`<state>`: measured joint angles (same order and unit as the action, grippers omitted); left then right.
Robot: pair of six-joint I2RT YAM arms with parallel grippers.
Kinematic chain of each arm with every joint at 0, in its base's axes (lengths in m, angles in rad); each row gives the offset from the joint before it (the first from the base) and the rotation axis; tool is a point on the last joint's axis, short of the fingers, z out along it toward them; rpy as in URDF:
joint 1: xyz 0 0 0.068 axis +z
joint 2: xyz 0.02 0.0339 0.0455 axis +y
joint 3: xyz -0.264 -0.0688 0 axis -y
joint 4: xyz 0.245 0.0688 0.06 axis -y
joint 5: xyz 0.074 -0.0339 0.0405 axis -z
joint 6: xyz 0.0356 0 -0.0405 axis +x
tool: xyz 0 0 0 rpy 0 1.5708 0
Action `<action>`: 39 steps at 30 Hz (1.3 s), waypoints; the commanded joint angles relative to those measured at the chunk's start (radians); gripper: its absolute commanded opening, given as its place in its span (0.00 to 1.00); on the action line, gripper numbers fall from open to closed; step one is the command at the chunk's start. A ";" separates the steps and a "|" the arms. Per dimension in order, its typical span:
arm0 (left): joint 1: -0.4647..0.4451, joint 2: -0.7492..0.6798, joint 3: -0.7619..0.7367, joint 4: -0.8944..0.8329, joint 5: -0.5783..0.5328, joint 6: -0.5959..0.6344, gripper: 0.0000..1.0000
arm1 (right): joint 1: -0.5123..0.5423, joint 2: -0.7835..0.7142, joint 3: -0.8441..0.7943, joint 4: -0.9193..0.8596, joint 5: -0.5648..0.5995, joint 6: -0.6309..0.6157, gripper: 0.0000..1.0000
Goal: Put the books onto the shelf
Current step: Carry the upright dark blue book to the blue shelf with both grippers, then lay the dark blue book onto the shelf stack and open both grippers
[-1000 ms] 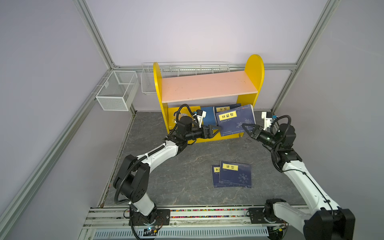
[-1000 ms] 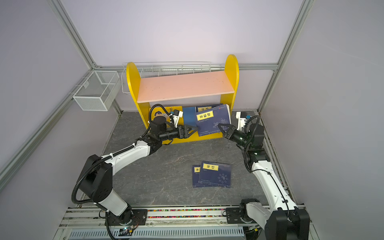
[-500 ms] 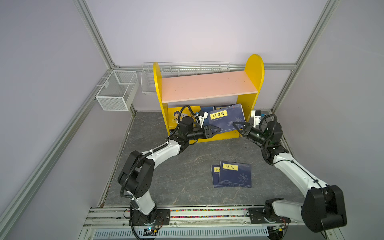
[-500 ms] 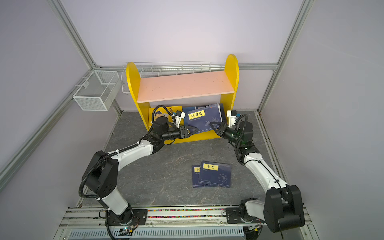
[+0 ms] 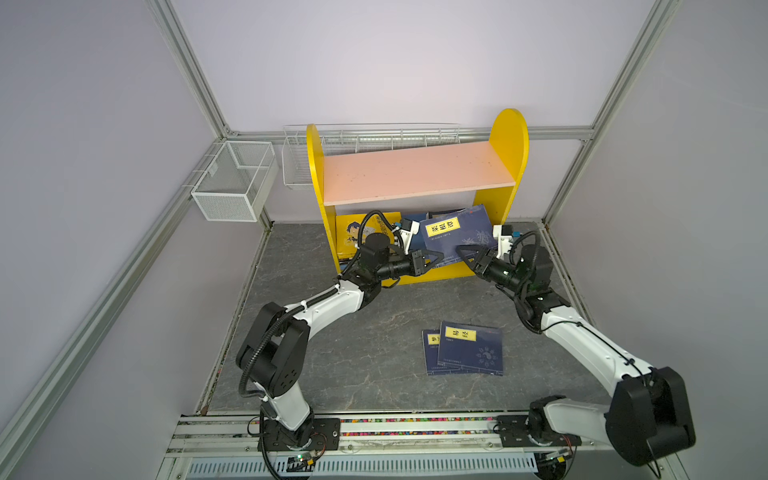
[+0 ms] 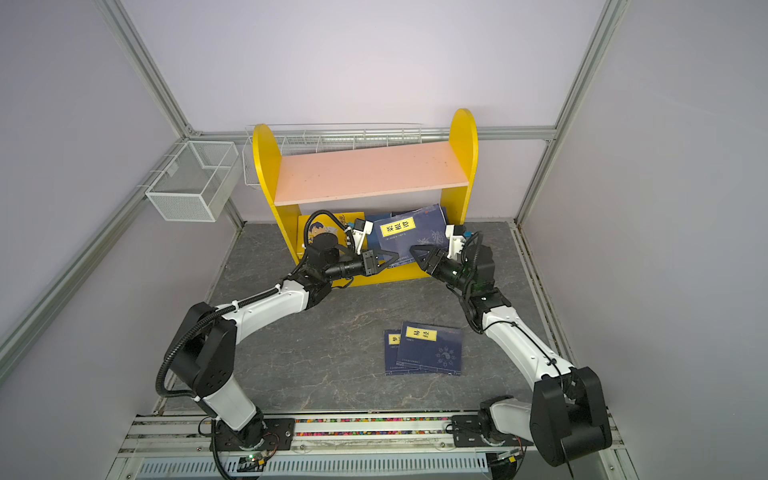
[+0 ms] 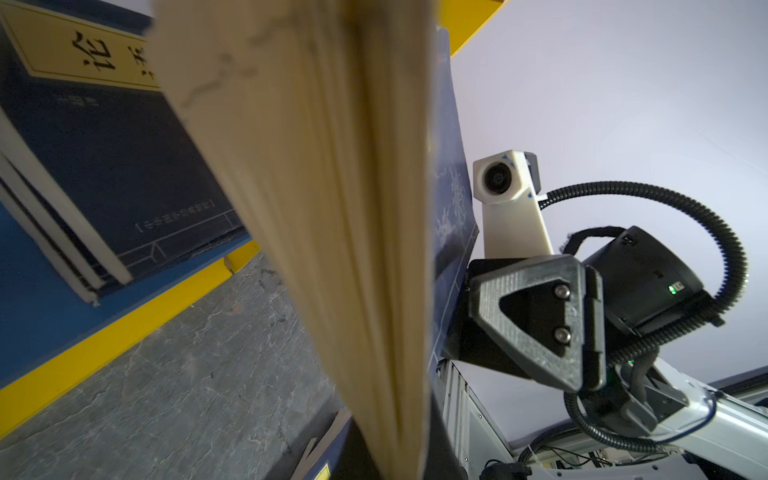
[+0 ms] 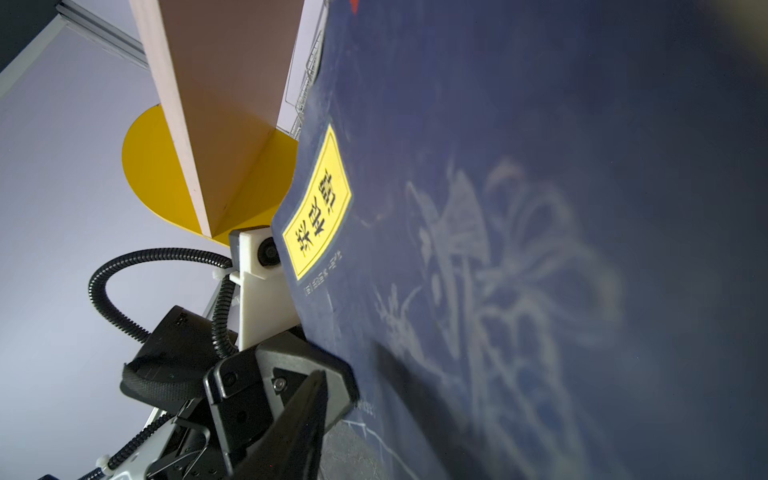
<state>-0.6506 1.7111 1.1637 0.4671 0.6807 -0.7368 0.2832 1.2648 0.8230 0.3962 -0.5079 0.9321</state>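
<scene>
pinching thin navy paperback [image 5: 469, 232] in closed left gripper [image 5: 439, 256], right gripper [image 5: 464, 258] jaws parted

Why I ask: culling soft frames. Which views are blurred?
Left wrist view: the cream page edge of the navy blue paperback with the yellow title label sits close to the lens, smeared. Right wrist view: its cover softens toward the lens. Both top views: sharp, evenly lit.
</scene>
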 commanded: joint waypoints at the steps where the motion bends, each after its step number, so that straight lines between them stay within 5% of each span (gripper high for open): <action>1: -0.010 0.022 0.050 0.090 -0.023 -0.038 0.00 | 0.017 0.010 0.009 0.115 0.018 0.043 0.49; 11: -0.017 0.029 0.050 0.073 -0.048 -0.040 0.04 | 0.026 0.015 0.021 0.188 0.105 0.075 0.12; 15: -0.017 -0.001 0.040 0.015 -0.104 -0.006 0.61 | 0.027 0.016 0.037 0.152 0.135 0.050 0.11; 18: -0.017 -0.050 0.012 -0.060 -0.205 0.041 0.74 | 0.024 0.038 0.050 0.126 0.158 0.031 0.11; 29: -0.027 -0.284 -0.100 -0.358 -0.723 0.228 0.76 | 0.016 0.212 0.202 0.159 0.191 0.042 0.11; 39: -0.027 -0.309 -0.111 -0.424 -0.741 0.249 0.75 | -0.001 0.330 0.249 0.170 0.275 0.148 0.14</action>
<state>-0.6746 1.4055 1.0653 0.0841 -0.0307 -0.5129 0.2935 1.5845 1.0447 0.4995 -0.2802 1.0271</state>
